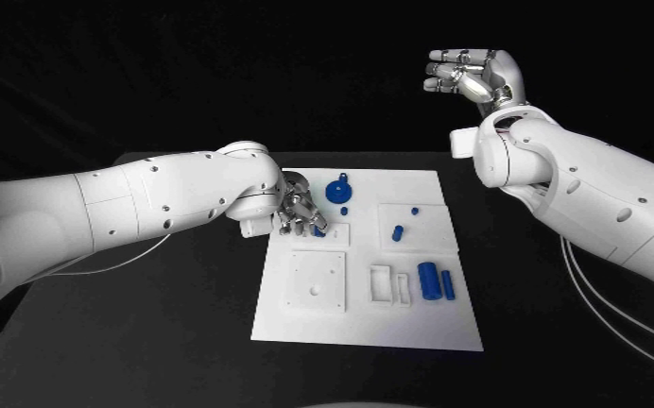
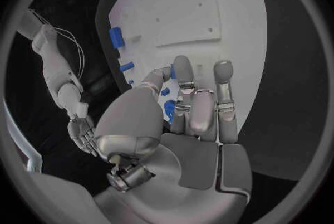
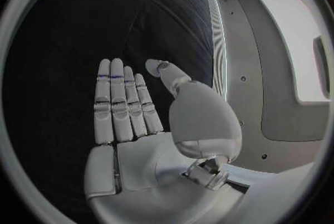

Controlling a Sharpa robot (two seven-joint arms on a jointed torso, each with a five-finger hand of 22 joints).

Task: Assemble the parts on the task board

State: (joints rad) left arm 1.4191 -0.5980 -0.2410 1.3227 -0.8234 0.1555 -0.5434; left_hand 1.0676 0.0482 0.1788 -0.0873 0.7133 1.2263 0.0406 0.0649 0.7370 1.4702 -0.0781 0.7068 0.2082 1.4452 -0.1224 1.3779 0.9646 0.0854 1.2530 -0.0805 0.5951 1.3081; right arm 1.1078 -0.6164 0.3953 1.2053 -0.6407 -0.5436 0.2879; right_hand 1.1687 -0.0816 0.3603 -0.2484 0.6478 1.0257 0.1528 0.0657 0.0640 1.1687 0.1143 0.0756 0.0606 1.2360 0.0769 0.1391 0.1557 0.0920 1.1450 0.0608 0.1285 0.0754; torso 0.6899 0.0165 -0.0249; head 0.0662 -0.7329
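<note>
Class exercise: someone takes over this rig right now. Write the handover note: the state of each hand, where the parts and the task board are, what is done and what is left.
Left hand: down over the far left part of the task board, fingers beside a small blue part; whether it grips the part cannot be told.
Right hand: raised off the table beyond the board, open, holding nothing.
Parts: a blue round piece at the far edge, a blue peg on the square plate at right, a blue cylinder and a thinner blue bar near the right edge.
Done: nothing clearly assembled.
Left: placing the loose parts.

left hand (image 1: 300, 212) lowered, right hand (image 1: 471, 73) raised, flat
</note>
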